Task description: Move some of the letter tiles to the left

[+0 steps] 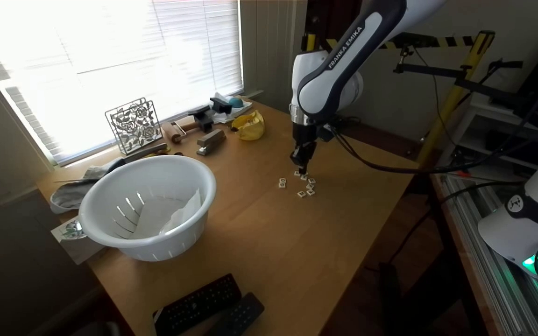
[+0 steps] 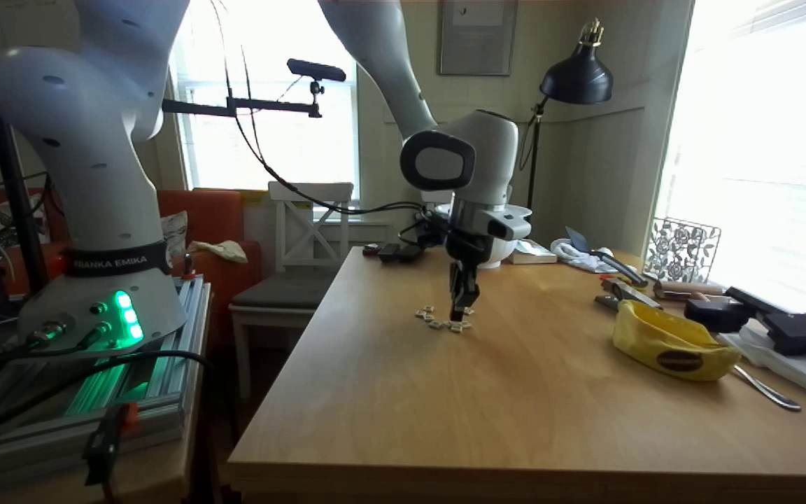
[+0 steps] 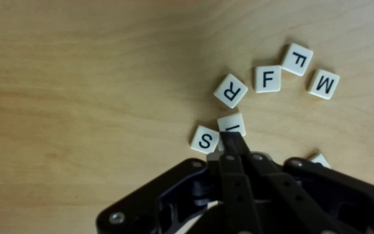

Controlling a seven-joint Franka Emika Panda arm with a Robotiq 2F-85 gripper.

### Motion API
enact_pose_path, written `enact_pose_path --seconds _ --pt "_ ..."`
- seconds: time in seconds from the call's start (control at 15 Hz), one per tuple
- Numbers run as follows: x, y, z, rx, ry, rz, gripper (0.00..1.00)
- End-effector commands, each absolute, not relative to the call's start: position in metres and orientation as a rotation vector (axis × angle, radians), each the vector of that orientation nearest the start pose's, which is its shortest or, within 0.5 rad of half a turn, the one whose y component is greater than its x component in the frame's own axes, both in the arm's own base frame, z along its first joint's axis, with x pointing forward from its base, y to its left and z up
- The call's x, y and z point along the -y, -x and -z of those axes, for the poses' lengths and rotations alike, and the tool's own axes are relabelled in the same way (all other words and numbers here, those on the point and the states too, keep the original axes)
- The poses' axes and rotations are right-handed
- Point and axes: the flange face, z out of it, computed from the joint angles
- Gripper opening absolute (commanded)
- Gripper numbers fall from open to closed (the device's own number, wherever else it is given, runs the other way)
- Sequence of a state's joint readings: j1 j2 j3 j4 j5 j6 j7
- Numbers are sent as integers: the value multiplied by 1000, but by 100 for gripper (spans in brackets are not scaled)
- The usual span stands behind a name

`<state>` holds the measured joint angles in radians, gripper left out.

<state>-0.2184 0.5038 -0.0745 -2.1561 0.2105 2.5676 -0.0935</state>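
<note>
In the wrist view we see small square cream-white letter tiles (image 3: 230,91) spread from the centre to the upper and lower right of the frame. The black two-fingered gripper (image 3: 235,138) has its tips pressed together, partly hiding the tile marked I (image 3: 230,122); contact we cannot tell. We judge a push is being lined up; next calls for a low, gentle sweep left.

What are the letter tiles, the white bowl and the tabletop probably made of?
Letter tiles: probably smooth plastic, satin; even whitish faces, crisp dark letters, though painted wood is possible.
White bowl: likely plastic, soft gloss; narrow slots pierce its wall.
Tabletop: wood or veneer, slight sheen; streaky grain shows.
</note>
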Motion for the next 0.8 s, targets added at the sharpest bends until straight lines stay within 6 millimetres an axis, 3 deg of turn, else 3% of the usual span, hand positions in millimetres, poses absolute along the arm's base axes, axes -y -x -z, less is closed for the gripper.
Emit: enact_pose_path --seconds 0.0,0.73 --pt "168 -538 -149 -565 3003 -122 0" --pt "164 -552 -142 -547 2986 -149 0"
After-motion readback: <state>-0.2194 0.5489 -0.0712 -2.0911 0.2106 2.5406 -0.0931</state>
